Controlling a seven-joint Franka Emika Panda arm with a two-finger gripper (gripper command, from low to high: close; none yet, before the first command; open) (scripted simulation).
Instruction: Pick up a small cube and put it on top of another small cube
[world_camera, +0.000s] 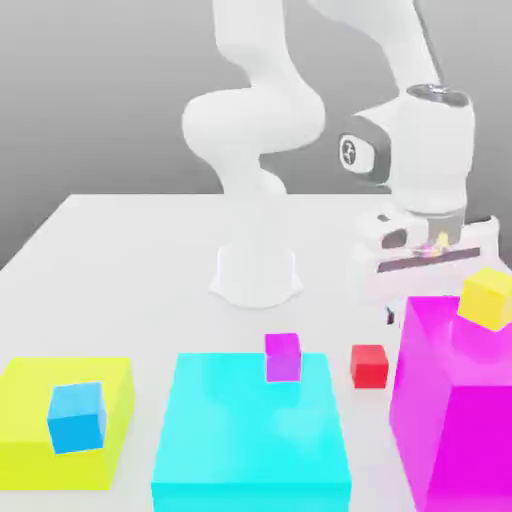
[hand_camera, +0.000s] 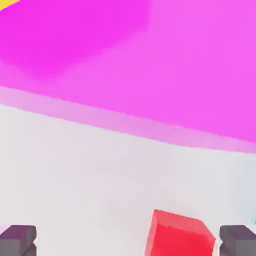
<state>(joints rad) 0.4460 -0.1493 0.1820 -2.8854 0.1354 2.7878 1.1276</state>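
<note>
The hand (hand_camera: 128, 241) is being held wide open with nothing gripped, its two dark fingertips (hand_camera: 17, 240) standing far apart. In the exterior view the hand (world_camera: 425, 262) is being carried above the white desk (world_camera: 130, 260), just behind the big magenta block (world_camera: 455, 410). The small red cube (world_camera: 369, 366) is resting on the desk at about three o'clock from the small purple cube (world_camera: 283, 357), which is sitting on the big cyan block (world_camera: 250, 440). A small yellow cube (world_camera: 487, 298) is being borne by the magenta block.

Glossy white rounded arm (world_camera: 255, 120), dark grey fingertips (hand_camera: 17, 240)
</note>
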